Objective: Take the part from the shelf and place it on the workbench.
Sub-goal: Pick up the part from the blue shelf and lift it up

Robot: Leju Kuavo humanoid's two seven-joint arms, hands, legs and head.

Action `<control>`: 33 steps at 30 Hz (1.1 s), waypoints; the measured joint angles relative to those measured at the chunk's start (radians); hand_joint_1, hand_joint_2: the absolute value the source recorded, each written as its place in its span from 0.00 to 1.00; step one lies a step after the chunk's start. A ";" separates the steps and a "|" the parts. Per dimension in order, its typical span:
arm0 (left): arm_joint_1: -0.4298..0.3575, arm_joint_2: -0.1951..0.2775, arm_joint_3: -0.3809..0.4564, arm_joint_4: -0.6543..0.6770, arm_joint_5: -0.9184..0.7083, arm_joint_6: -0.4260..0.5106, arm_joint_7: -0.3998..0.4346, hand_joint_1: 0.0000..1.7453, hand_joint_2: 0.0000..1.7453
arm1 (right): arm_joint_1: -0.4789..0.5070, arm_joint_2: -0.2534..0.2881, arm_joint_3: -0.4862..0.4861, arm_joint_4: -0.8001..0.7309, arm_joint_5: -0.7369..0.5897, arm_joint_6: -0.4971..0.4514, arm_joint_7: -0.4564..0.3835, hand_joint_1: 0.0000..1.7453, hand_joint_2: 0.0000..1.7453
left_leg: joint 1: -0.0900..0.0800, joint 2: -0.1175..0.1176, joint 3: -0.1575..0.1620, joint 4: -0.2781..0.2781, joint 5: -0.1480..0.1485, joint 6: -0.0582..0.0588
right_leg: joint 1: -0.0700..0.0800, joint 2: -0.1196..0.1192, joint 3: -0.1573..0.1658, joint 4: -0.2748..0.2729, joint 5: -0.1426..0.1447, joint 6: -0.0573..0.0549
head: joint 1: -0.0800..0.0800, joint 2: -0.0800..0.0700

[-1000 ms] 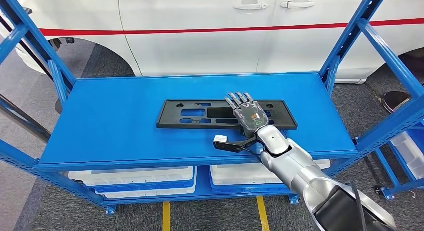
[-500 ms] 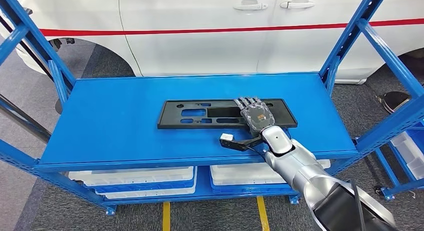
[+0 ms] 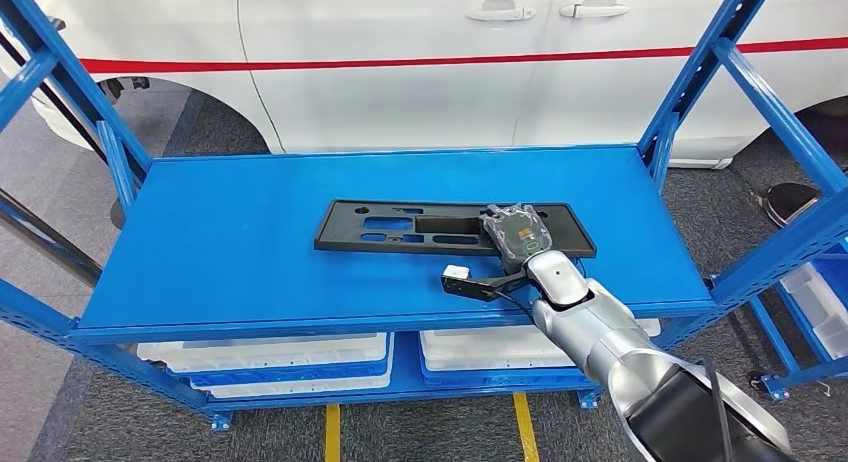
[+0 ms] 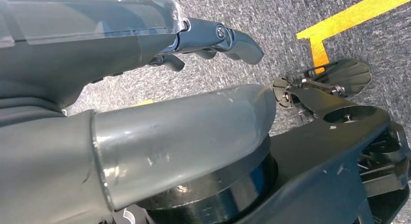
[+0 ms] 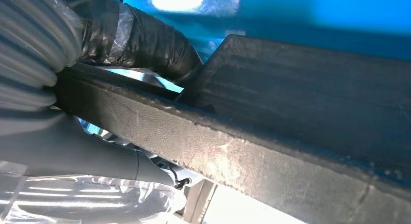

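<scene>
Right hand (image 3: 517,234) curled over near edge of black part (image 3: 420,227) lying flat on blue shelf (image 3: 230,232), grip looks closed; left hand (image 4: 145,35) empty, fingers loosely apart; lift level, squeeze firmly.

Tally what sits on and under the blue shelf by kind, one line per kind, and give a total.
Black flat part on the shelf top, with the right hand on its near edge: 1
White and blue bins under the shelf top, a stack on the left and a stack on the right: more than 2
Total: more than 3
</scene>
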State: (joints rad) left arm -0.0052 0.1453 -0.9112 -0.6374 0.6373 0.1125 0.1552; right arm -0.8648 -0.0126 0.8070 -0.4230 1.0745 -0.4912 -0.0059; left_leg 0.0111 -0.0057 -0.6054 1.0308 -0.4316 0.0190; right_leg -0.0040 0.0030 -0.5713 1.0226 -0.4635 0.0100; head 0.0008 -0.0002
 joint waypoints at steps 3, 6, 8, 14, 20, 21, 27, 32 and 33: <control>0.000 0.003 0.002 0.000 0.002 -0.006 0.000 0.00 1.00 | 0.000 0.000 -0.005 -0.002 -0.003 0.008 -0.011 1.00 1.00 | 0.000 0.000 0.001 0.000 0.000 0.000 | 0.000 0.000 0.001 0.000 0.000 0.000 | 0.000 0.000; 0.002 0.004 0.012 0.000 0.011 -0.012 -0.002 0.00 1.00 | 0.001 0.000 -0.008 -0.006 -0.005 0.015 -0.019 1.00 1.00 | 0.000 0.000 0.001 0.000 0.000 0.000 | 0.000 0.000 0.001 0.000 0.000 0.000 | 0.000 0.000; 0.002 0.005 0.018 0.000 0.014 -0.014 -0.003 0.00 1.00 | 0.001 0.000 -0.012 -0.008 -0.006 0.018 -0.022 1.00 1.00 | 0.000 0.000 0.001 0.000 0.000 0.000 | 0.000 0.000 0.001 0.000 0.000 0.000 | 0.000 0.000; 0.005 0.006 0.030 0.000 0.031 -0.042 -0.016 0.00 1.00 | 0.003 0.000 -0.021 -0.012 -0.017 0.023 -0.040 1.00 1.00 | 0.000 0.000 0.001 0.000 0.000 0.000 | 0.000 0.000 0.001 0.000 0.000 0.000 | 0.000 0.000; -0.008 -0.014 0.053 0.045 0.044 -0.037 -0.058 0.00 1.00 | 0.011 0.000 -0.036 -0.027 -0.042 -0.020 -0.082 1.00 1.00 | 0.000 0.000 0.001 0.000 0.000 0.000 | 0.000 0.000 0.001 0.000 0.000 0.000 | 0.000 0.000; -0.013 -0.022 0.057 0.065 0.043 -0.037 -0.069 0.00 1.00 | 0.017 0.000 -0.040 -0.034 -0.044 -0.044 -0.093 1.00 1.00 | 0.000 0.000 0.001 0.000 0.000 0.000 | 0.000 0.000 0.001 0.000 0.000 0.000 | 0.000 0.000; 0.033 -0.005 0.064 -0.033 0.003 0.080 0.028 0.00 1.00 | 0.073 -0.019 -0.083 -0.150 -0.003 -0.176 -0.113 1.00 1.00 | -0.001 0.002 0.000 0.001 -0.001 0.000 | -0.001 0.002 -0.001 0.000 0.000 0.001 | 0.000 0.000; 0.098 0.067 0.033 -0.224 0.005 0.165 0.089 0.00 1.00 | 0.154 -0.052 -0.187 -0.360 0.124 -0.199 -0.154 1.00 1.00 | -0.007 0.000 -0.003 0.004 -0.005 0.006 | -0.009 0.000 -0.001 -0.002 -0.001 0.007 | 0.000 0.000; 0.104 0.077 0.027 -0.245 0.008 0.167 0.088 0.00 1.00 | 0.168 -0.054 -0.206 -0.397 0.136 -0.199 -0.161 1.00 1.00 | -0.009 0.000 -0.003 0.004 -0.004 0.008 | -0.011 0.001 -0.001 -0.003 0.000 0.009 | 0.000 0.000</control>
State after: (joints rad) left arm 0.0987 0.2221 -0.8842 -0.8828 0.6448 0.2799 0.2432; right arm -0.6971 -0.0668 0.6008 -0.8204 1.2102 -0.6906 -0.1674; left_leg 0.0025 -0.0058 -0.6085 1.0347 -0.4357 0.0274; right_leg -0.0146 0.0036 -0.5722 1.0200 -0.4633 0.0191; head 0.0007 -0.0001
